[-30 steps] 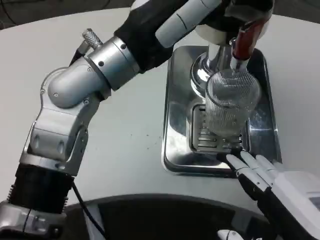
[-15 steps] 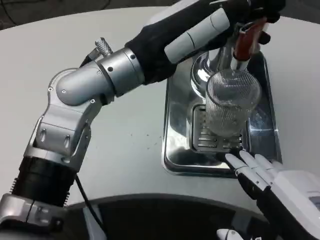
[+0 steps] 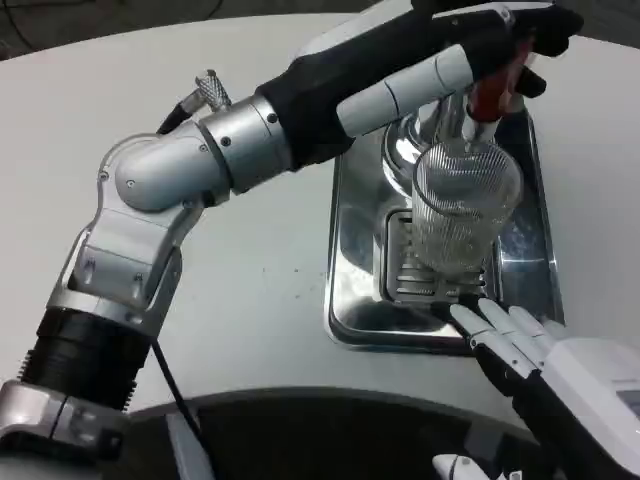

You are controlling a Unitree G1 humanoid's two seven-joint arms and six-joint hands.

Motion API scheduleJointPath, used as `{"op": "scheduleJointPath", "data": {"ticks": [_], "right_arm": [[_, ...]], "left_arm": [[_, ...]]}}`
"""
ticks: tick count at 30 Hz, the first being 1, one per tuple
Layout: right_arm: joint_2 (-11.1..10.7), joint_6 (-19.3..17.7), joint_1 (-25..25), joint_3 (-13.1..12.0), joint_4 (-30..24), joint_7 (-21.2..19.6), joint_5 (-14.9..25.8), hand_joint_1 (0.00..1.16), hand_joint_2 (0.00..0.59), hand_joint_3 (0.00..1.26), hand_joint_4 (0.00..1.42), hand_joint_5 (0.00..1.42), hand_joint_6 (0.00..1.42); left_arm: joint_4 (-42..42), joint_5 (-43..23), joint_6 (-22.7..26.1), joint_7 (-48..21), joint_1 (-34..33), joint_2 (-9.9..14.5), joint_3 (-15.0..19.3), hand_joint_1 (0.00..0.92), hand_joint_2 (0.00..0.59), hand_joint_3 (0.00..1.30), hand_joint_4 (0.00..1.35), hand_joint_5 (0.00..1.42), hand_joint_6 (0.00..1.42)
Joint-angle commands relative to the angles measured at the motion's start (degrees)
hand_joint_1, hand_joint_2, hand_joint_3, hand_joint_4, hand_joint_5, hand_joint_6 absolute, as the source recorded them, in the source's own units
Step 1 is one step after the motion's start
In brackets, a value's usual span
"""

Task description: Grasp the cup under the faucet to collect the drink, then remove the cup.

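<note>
The cup [image 3: 462, 215] is a clear glass with fine ribs all round it. It stands upright on the grate in the middle of the shiny metal tray [image 3: 350, 260], right under the faucet [image 3: 440, 130]. The tray sits at about 2 o'clock on the white table [image 3: 250, 290].

The left robot hand [image 3: 505, 30] is up between 1 and 2 o'clock, over the top of the faucet by its red handle [image 3: 487, 95]. Its dark fingers look curled over there, but I cannot tell if they are closed on the handle or just resting near it.

The right robot hand [image 3: 530, 345] is at 5 o'clock, at the near edge of the tray. Its fingers lie out straight, side by side, and hold nothing. The fingertips point at the cup and are close to its bottom but not on it.

The cup looks hard, so I think it could slip. It looks like glass, so it may break if it tips or gets bumped. It seems to have no drink in it yet, so it should be light now and heavier when full. The best place to hold it is round the middle of its side, where the ribs may help the grip. Keep it straight up so nothing spills.
</note>
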Motion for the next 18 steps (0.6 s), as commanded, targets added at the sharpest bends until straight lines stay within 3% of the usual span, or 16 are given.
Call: {"op": "scheduleJointPath", "data": {"ticks": [1, 18], "right_arm": [[1.4, 2.6, -1.3, 0.2, 1.3, -0.3, 0.3, 0.29, 0.400, 0.06, 0.00, 0.00, 0.00], [2.6, 7.1, -4.3, 0.8, 2.3, -0.9, 0.1, 0.29, 0.401, 0.07, 0.00, 0.00, 0.00]], "left_arm": [[1.1, 3.7, -0.8, -1.9, 0.7, 1.3, -2.2, 0.000, 0.094, 0.17, 0.12, 0.23, 0.25], [0.1, 8.5, -5.5, -1.8, 0.1, 2.3, -4.7, 0.000, 0.090, 0.16, 0.11, 0.20, 0.24]]}}
